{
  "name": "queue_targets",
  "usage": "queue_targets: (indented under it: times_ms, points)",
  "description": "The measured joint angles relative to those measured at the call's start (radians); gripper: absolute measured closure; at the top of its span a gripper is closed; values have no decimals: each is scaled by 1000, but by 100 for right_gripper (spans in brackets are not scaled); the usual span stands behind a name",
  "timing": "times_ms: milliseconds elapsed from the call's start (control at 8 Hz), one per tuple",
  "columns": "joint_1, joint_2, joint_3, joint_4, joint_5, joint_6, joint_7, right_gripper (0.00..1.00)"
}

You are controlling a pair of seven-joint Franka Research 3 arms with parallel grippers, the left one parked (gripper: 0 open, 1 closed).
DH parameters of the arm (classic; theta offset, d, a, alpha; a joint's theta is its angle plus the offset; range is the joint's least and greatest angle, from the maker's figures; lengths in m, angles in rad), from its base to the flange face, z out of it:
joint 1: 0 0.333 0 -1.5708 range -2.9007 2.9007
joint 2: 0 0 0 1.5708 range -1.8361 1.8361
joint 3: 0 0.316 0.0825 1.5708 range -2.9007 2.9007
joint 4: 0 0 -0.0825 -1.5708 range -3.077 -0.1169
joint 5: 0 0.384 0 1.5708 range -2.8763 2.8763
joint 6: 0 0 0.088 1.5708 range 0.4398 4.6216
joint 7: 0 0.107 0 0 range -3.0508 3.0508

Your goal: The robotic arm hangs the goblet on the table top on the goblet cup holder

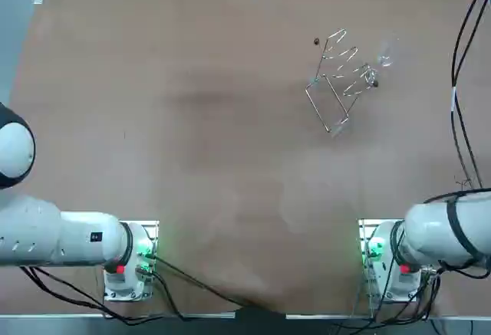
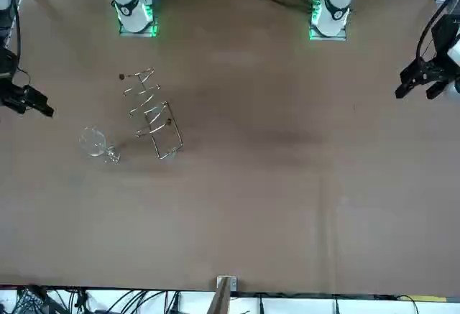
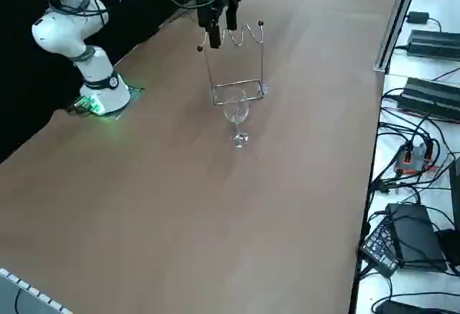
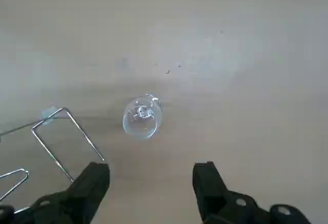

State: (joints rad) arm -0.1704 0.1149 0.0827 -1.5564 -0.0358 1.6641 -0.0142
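Glass goblet (image 4: 142, 116) stands below tool (image 4: 151, 183); wrist view shows fingers (image 4: 92, 183) spread.

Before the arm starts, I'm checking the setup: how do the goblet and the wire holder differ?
The goblet is clear glass; the holder is bare metal wire. The goblet is the shorter; the holder rises above it. Both stand upright on the table, with nothing hung yet. The right gripper hovers above the goblet, jaws open.
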Motion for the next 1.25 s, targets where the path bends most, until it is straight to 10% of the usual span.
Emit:
queue_targets:
  times_ms: [1250]
  points:
    - [-26,40,-13,0,13,0,-233,0]
